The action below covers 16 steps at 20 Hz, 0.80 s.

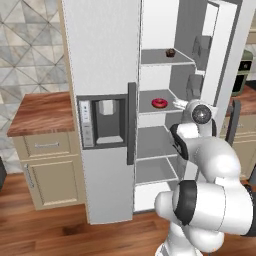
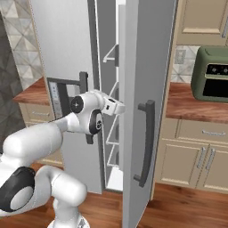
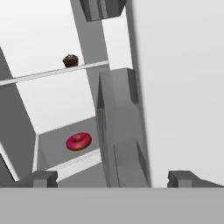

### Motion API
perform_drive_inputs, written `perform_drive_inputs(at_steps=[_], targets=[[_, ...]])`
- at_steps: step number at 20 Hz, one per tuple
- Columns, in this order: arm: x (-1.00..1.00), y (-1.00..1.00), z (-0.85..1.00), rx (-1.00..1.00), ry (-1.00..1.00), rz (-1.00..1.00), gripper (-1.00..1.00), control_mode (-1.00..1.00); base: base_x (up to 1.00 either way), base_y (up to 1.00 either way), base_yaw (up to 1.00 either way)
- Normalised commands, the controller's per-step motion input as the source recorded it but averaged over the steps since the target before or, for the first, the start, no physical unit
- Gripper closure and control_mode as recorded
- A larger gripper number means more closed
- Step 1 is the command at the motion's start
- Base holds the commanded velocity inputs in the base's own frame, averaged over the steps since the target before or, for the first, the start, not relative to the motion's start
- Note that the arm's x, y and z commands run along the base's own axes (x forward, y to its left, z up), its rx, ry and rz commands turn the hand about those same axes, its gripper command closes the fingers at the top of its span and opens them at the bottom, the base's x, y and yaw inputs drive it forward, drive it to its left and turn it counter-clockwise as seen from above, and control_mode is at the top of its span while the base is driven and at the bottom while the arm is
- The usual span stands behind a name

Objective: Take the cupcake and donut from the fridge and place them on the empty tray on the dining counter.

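I am at the fetching step, with nothing picked yet: my two-finger gripper (image 3: 112, 177) hangs spread wide and released, its dark fingertips (image 3: 43, 177) holding nothing, at the open right side of the tall silver-grey fridge (image 1: 102, 60).

The small ring donut with glossy pink-red frosting (image 3: 78, 141) lies on a white shelf (image 1: 150, 111) inside that fridge, deeper in than my fingers and well apart from them. The tiny dark brown cupcake (image 3: 70, 60) stands on the fridge shelf above the donut's.

The donut lies flat, hole facing up; being a ring, it has no long axis to speak of, so any approach across its width serves. The cupcake stands upright, top up, its axis vertical.

I judge the donut the nearer target. My next move calls for pushing the fridge door further open, to the right.
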Motion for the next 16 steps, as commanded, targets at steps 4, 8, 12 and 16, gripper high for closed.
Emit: perform_drive_inputs(at_steps=[4, 8, 12, 16], targets=[[0.11, -0.99, -0.15, 0.08, 0.03, -0.01, -1.0, -1.0, 0.0, 0.0, 0.0], [-0.24, -1.0, -0.07, 0.18, 0.03, -0.05, -1.0, -1.0, 0.0, 0.0, 0.0], [-0.47, -1.0, -0.08, 0.21, 0.0, -0.01, -1.0, -1.0, 0.0, 0.0, 0.0], [-0.48, -1.0, -0.08, 0.21, 0.0, -0.01, -1.0, -1.0, 0.0, 0.0, 0.0]])
